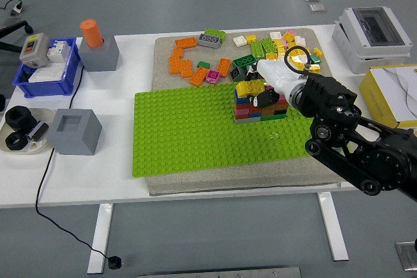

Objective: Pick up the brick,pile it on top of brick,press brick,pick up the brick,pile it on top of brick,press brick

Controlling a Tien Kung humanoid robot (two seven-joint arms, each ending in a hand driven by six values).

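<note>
Right hand: the white hand (268,89) on the black right arm (352,141) is lowered onto the brick stack (260,103); its dark fingertips (263,98) are curled down against the top of the stack, beside the yellow brick (247,87).
Grasp: whether the yellow brick is actually gripped or only pressed cannot be told from this view.
Yellow brick: seated on top of the stack at its left end, roughly level.
Brick stack: built of blue, red, green and grey layers, placed on the far right part of the green baseplate (195,128).
Loose bricks: orange bricks (186,63) and mixed yellow, green and white bricks (277,43) are scattered on the grey mat (221,183) behind the baseplate.
Table: the white table (117,180) also carries a blue bin (23,86) and a grey block (75,131) at its left side.
</note>
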